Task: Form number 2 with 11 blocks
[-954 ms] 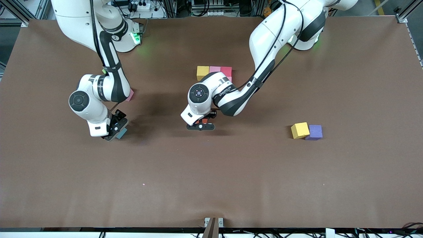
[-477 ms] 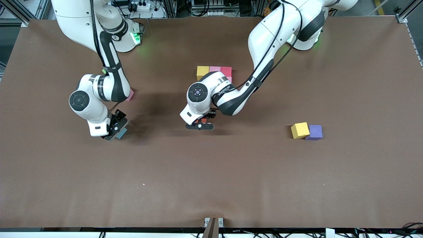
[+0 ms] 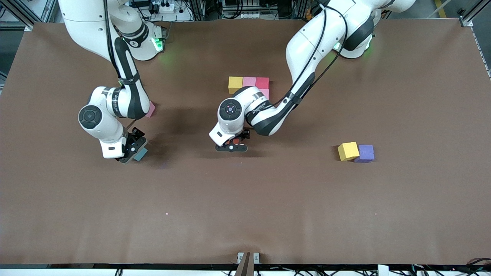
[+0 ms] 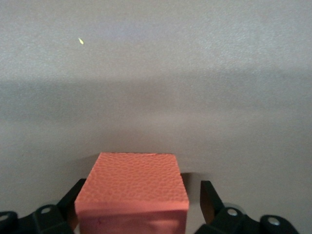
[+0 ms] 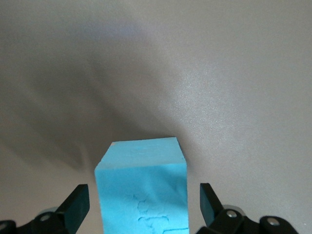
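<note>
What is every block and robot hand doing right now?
left gripper: open, fingers around the orange block
orange block: on table, released
right gripper: open around the light blue block
light blue block: on table, not gripped
yellow block: resting against the purple block
purple block: resting on table

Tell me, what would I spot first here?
Two white arms bend over the brown table. The left gripper straddles a small matte orange cube, open; the right gripper straddles a small light blue cube, open. A yellow cube touches a purple cube toward the left arm's end.
</note>
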Robot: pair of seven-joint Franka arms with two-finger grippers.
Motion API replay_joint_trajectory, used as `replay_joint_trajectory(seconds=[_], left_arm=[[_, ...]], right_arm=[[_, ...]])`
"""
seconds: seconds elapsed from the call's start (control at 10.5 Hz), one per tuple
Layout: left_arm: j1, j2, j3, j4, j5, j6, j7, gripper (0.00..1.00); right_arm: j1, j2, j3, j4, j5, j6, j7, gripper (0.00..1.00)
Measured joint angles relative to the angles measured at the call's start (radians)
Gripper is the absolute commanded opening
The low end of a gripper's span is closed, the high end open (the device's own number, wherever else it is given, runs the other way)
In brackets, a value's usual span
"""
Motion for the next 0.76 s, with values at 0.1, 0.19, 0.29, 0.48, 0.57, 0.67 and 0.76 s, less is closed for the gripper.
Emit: replay_joint_trajectory(seconds=[0.1, 0.19, 0.29, 0.48, 0.57, 0.67, 0.76], left_arm=[[0.000, -0.004, 0.000, 0.016, 0.000, 0.003, -0.008, 1.00], [0.002, -0.016, 0.000, 0.037, -0.001, 0.003, -0.018, 1.00], [0.010, -0.041, 0.001, 0.056, -0.001, -0.008, -0.026, 1.00], [0.043, -0.103, 0.002, 0.069, -0.026, -0.061, -0.051, 1.00], [0.069, -0.126, 0.003, 0.070, -0.038, -0.099, -0.053, 1.00], [0.098, -0.143, 0.003, 0.071, -0.040, -0.134, -0.053, 1.00], [0.132, -0.161, 0.002, 0.072, -0.040, -0.163, -0.053, 1.00]], right_arm=[[0.000, 0.002, 0.000, 0.000, 0.000, 0.002, 0.000, 1.00], [0.000, 0.003, 0.000, 0.000, 0.001, 0.004, 0.000, 1.00], [0.000, 0.004, 0.001, 0.000, 0.009, 0.006, 0.000, 1.00], [0.000, 0.004, 0.006, 0.000, 0.018, 0.008, -0.001, 1.00], [0.000, 0.005, 0.008, 0.000, 0.019, 0.008, -0.001, 1.00], [0.000, 0.005, 0.010, 0.000, 0.020, 0.009, -0.001, 0.77], [0.000, 0.005, 0.011, 0.000, 0.020, 0.010, -0.001, 0.38]])
